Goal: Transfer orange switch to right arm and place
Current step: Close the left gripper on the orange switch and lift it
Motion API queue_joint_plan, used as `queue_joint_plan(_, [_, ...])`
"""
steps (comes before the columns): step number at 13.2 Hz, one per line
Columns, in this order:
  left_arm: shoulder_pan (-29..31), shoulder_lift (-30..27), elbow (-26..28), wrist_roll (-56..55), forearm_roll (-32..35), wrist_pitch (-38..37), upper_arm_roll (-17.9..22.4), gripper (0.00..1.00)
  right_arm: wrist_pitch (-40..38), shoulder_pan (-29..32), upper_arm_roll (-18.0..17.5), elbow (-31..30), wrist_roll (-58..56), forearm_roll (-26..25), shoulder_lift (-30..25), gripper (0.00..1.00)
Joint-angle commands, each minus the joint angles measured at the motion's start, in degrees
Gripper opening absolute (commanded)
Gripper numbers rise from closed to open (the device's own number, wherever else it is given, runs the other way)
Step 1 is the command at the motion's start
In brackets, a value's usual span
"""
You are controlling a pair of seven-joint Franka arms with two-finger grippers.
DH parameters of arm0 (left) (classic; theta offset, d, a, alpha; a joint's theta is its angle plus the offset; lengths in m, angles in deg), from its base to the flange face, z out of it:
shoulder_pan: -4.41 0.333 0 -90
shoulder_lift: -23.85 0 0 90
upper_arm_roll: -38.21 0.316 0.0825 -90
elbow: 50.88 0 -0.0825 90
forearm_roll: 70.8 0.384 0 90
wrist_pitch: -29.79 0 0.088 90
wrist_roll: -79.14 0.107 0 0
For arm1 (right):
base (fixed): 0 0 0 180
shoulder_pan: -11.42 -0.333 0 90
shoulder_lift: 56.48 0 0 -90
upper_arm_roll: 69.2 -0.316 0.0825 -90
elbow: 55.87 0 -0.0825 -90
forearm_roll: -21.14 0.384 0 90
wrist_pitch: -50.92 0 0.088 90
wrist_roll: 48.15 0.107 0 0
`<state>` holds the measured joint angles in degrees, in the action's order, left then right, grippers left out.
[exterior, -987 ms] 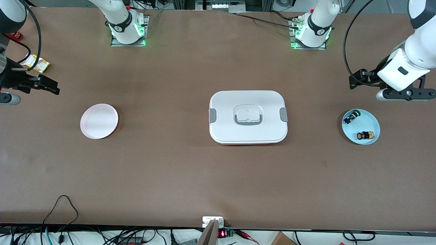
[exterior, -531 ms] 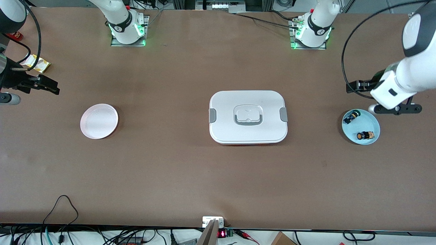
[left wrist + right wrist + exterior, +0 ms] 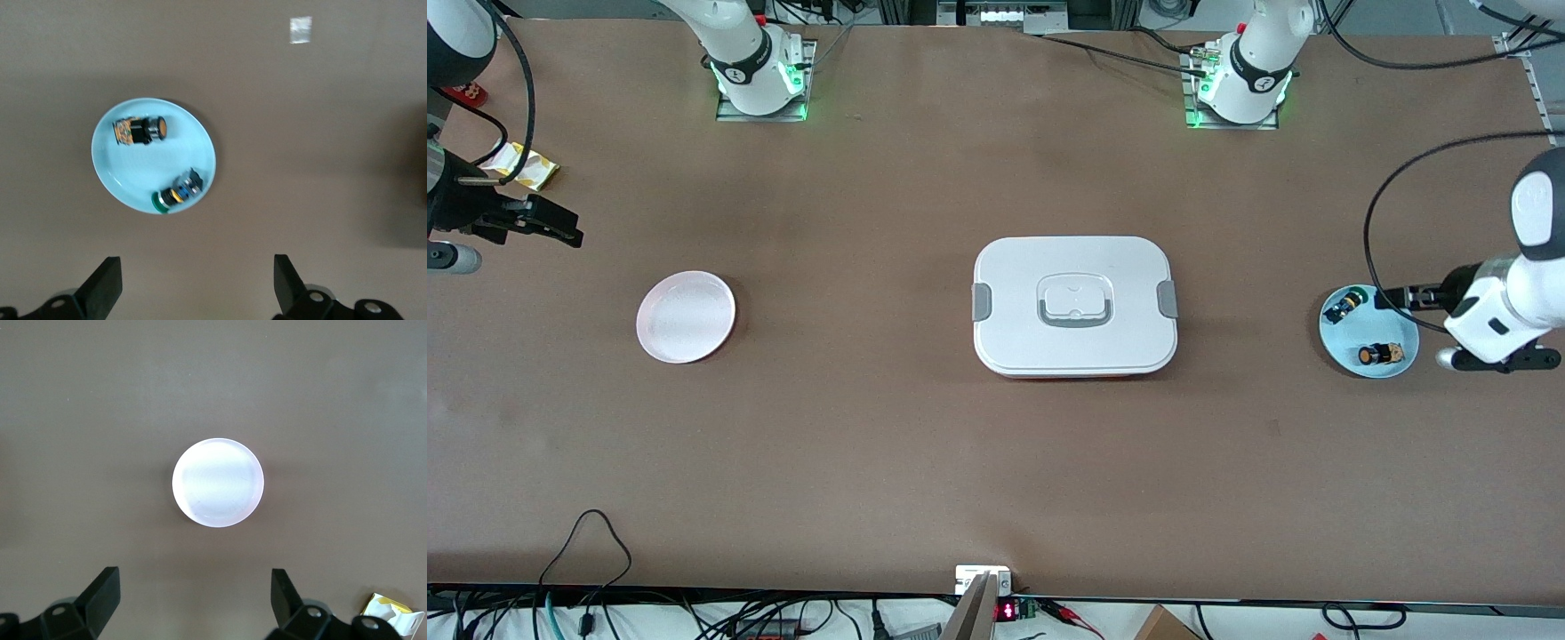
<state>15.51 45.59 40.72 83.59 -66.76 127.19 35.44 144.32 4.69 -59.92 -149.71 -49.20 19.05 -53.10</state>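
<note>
Both claws spread wide and empty, orange switch (image 3: 1378, 355) lying on blue plate (image 3: 1347, 347)

Front view shows left claw (image 3: 1400, 297) at upper right edge of the plate; left wrist view shows both fingertips (image 3: 107, 283) apart. Right claw (image 3: 193, 600) hangs over counter (image 3: 871, 444) near pink plate (image 3: 686, 317). Green switch (image 3: 1345, 305) labels unreadable

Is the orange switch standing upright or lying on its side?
Lying on its side: the orange switch rests lengthwise in the blue dish, cap pointing sideways.
</note>
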Motion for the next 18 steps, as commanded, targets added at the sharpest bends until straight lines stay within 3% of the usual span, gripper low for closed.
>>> queue_joint_plan(1, [1.8,5.0,-0.5,2.9,0.7,5.2,-0.4,1.0,-0.8,0.2,-0.2,0.1,-0.6,0.6,-0.7,1.0])
queue_joint_plan(4, [5.9,8.7,1.7,8.5,0.5,13.7,-0.5,1.0,-0.8,0.2,-0.2,0.1,-0.6,0.7,-0.7,1.0])
queue_joint_plan(11, [10.4,8.7,15.8,9.5,0.1,36.0,-1.3,1.0,-0.7,0.2,-0.2,0.1,-0.6,0.7,-0.7,1.0])
queue_joint_plan(18, [11.0,11.7,16.5,9.6,-1.8,40.0,-1.3,1.0,-0.7,0.2,-0.2,0.1,-0.6,0.7,-0.7,1.0])
